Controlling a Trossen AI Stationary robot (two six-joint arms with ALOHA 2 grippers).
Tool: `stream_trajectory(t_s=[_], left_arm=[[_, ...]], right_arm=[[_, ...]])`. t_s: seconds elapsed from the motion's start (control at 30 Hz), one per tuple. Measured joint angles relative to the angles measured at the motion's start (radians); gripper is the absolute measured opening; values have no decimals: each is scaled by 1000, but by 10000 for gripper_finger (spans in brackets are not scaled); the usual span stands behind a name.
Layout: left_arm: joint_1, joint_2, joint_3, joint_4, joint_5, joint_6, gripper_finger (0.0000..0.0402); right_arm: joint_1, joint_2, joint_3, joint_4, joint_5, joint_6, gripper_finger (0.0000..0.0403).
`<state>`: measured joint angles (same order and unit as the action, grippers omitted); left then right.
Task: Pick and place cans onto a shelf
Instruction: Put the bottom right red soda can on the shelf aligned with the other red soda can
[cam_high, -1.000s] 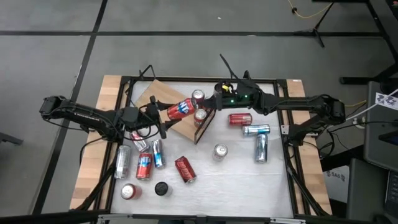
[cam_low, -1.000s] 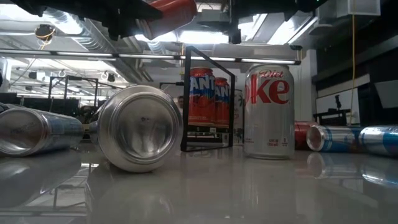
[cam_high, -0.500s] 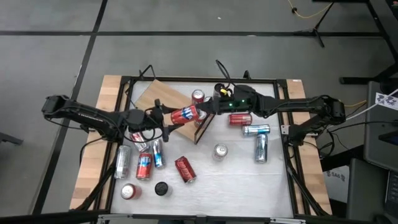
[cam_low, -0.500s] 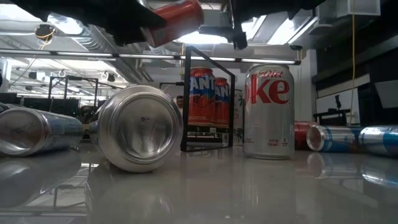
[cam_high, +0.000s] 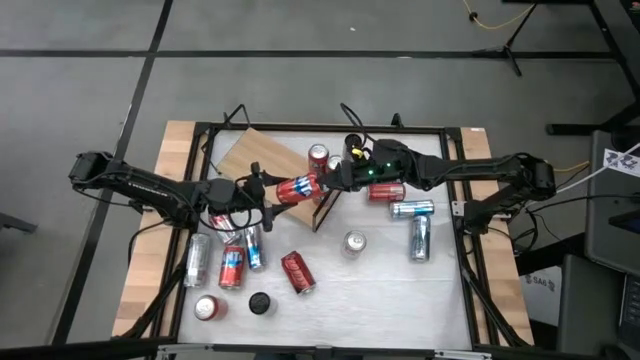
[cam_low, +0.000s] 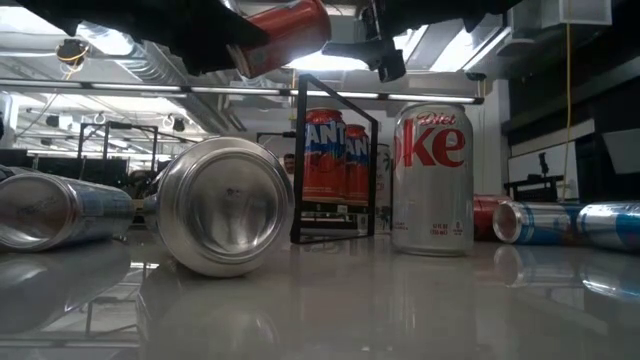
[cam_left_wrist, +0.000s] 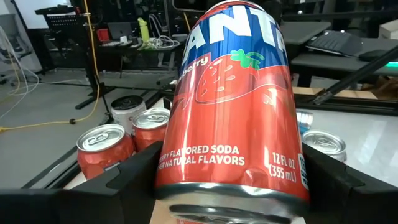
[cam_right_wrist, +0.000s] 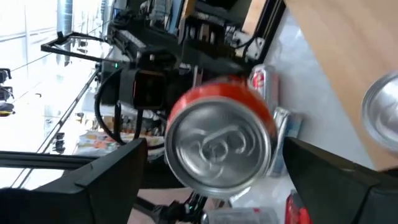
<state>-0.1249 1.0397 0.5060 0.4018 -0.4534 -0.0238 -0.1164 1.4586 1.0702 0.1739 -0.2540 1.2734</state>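
A red strawberry soda can (cam_high: 300, 186) lies on its side in the air over the black-framed end (cam_high: 322, 212) of the light-brown shelf (cam_high: 255, 160). My left gripper (cam_high: 278, 191) is shut on it. My right gripper (cam_high: 330, 182) is open and faces the can's silver top (cam_right_wrist: 219, 148). Its fingers stand on either side of that top, apart from it. Three red cans stand upright on the shelf. The low view shows two red cans (cam_low: 335, 155) behind the frame. My left gripper pinches the can's round wall near its bottom end (cam_left_wrist: 227, 186) between its two fingers (cam_left_wrist: 127, 180). The fingers come nearly level from the table's left and reach along the can. The can is lifted clear, lying almost level, with its top toward my right gripper.
Several cans lie or stand on the white table: a red one (cam_high: 386, 192) and two silver-blue ones (cam_high: 415, 225) at the right, an upright silver one (cam_high: 354, 243), a red one (cam_high: 298, 272), and a cluster (cam_high: 230, 258) at the left. A black disc (cam_high: 260, 302) sits near the front.
My left gripper has carried the can a little toward the table's right edge and slightly down. My right gripper has come toward the can's top end and rolled about its pointing line, staying open.
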Motion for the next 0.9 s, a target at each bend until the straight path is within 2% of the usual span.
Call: stream_trajectory(t_s=[0.4, 0.63, 0.9], left_arm=[[-3, 1, 0, 4, 2, 0, 283], [-21, 6, 0, -1, 3, -1, 283], [-23, 34, 1, 13, 7, -11, 283]], right_arm=[[11, 0, 0, 1, 71, 2, 367], [13, 34, 0, 10, 60, 6, 367], [25, 91, 1, 108, 7, 62, 367]])
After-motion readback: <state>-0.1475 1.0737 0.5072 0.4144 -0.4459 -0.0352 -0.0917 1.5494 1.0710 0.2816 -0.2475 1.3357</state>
